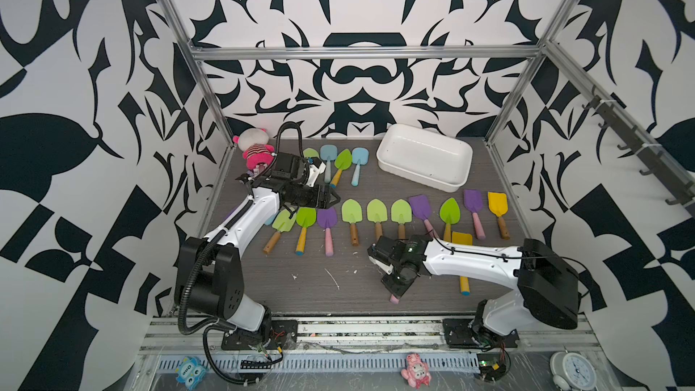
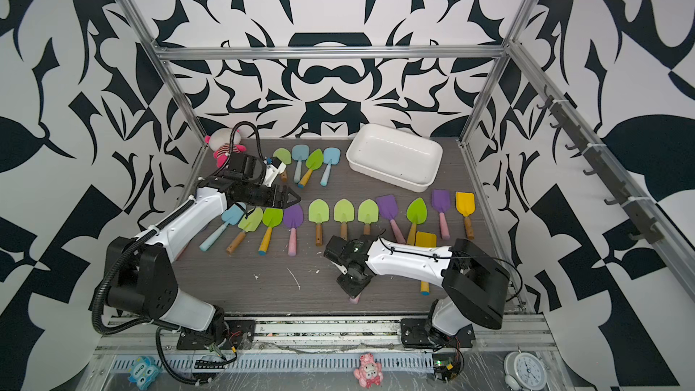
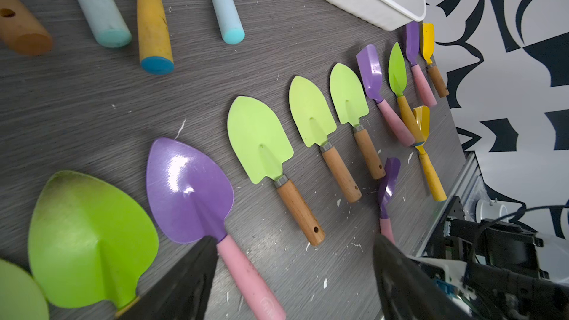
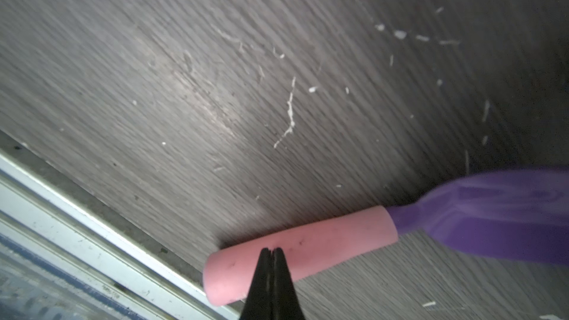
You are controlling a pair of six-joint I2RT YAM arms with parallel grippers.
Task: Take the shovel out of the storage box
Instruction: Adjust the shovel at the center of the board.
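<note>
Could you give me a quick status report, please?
Left fingers open, empty, above the shovel row. Right fingers shut over purple shovel, at its pink handle. Storage box empty. Nothing in the way.

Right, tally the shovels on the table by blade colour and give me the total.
Green shovels: 8
Purple shovels: 5
Blue shovels: 3
Yellow shovels: 2
Total: 18 in view, all on the table, none in the storage box.
</note>
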